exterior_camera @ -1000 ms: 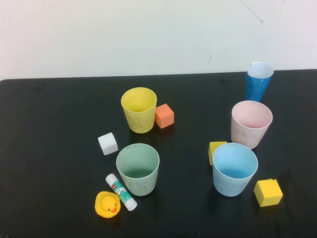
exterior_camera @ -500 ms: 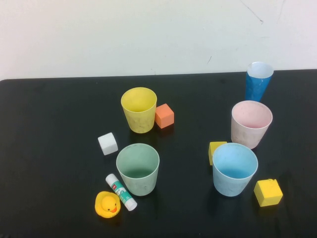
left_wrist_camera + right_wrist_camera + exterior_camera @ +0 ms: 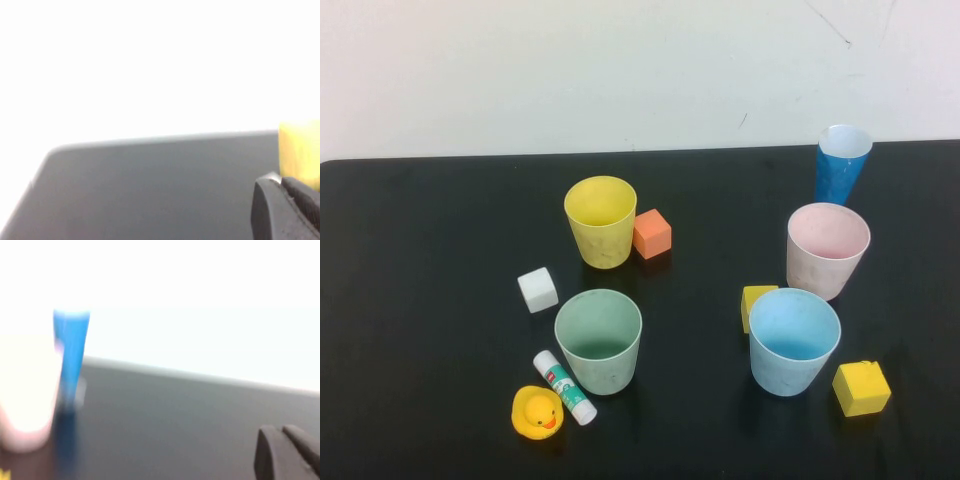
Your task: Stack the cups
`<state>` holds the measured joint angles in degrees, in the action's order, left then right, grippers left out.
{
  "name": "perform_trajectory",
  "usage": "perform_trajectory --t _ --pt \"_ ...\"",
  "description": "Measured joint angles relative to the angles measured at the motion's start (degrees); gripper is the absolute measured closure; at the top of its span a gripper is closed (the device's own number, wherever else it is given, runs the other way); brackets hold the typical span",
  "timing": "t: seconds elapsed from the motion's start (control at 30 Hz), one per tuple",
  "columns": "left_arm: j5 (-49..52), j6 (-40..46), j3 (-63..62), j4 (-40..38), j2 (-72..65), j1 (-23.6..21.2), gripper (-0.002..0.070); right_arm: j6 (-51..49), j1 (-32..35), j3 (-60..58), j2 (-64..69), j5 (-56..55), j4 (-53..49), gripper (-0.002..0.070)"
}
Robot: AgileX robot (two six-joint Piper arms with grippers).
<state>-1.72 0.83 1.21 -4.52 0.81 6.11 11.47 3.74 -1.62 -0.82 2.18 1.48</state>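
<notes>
Four wide cups stand upright and apart on the black table (image 3: pixel 430 260): the yellow cup (image 3: pixel 601 221) at the back left, the pale green cup (image 3: pixel 599 340) in front of it, the pale pink cup (image 3: pixel 828 249) at the right, and the light blue cup (image 3: pixel 794 340) in front of that. Neither arm shows in the high view. My left gripper (image 3: pixel 281 182) is shut and empty, high over the table, with the yellow cup (image 3: pixel 300 150) beyond it. My right gripper (image 3: pixel 280 432) is shut and empty, well away from the pink cup (image 3: pixel 27 390).
A narrow dark blue cup (image 3: pixel 842 163) stands at the back right. An orange cube (image 3: pixel 652 233) touches the yellow cup. A white cube (image 3: pixel 538 290), a glue stick (image 3: pixel 564 387), a rubber duck (image 3: pixel 537 412) and two yellow cubes (image 3: pixel 861 388) (image 3: pixel 756 300) lie among the cups.
</notes>
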Motion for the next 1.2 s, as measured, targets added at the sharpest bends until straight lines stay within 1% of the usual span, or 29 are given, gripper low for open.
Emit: perform_trajectory --t 0.13,0.2,0.27,0.43,0.5,0.57,0.73,0.83,0.9,1.07,1.13,1.2 --pt "-12.8 0.0 0.0 0.5 0.0 0.0 0.0676 -3.1 0.0 0.0 0.0 -14.8 0.0 0.0678" --pt "-18.3 -0.1 0.0 0.5 0.0 0.0 0.0676 -4.3 0.0 0.0 0.0 -20.3 0.0 0.0678" --pt "-22.9 -0.1 0.0 0.5 0.0 0.0 0.0676 -2.9 0.0 0.0 0.0 -24.1 0.3 0.0678" --pt "-28.1 -0.1 0.0 -0.2 0.0 0.0 0.0676 -1.5 0.0 0.1 0.0 -24.9 0.5 0.0678" --pt "-28.2 -0.1 0.0 -1.1 0.0 0.0 0.0676 -1.0 0.0 2.0 0.0 -19.5 0.5 0.0678" --pt "-24.9 -0.2 -0.7 -2.9 0.0 0.0 0.0676 0.5 0.0 5.7 0.0 -11.7 0.5 0.0678" --pt "-3.7 -0.2 -10.6 -5.3 -1.3 0.0 0.0676 7.2 0.0 17.0 2.8 8.6 0.5 0.0678" --pt "6.4 -0.1 -17.6 -5.0 -6.3 0.0 0.0676 9.6 0.0 24.4 9.4 19.6 1.0 0.0678" --pt "13.1 -0.1 -22.1 -4.9 -11.3 0.0 0.0676 12.5 0.0 29.1 14.6 26.0 3.2 0.0678" --pt "26.5 0.1 -31.9 -5.4 -25.5 0.0 0.0676 24.9 0.0 36.7 25.4 37.2 13.5 0.0678" --pt "29.7 1.1 -35.2 -7.2 -30.9 0.0 0.0676 29.3 0.0 37.7 29.1 39.2 17.8 0.0678" --pt "32.3 4.4 -38.9 -10.5 -37.0 0.0 0.0676 32.6 0.0 37.8 32.3 40.8 20.8 0.0678"
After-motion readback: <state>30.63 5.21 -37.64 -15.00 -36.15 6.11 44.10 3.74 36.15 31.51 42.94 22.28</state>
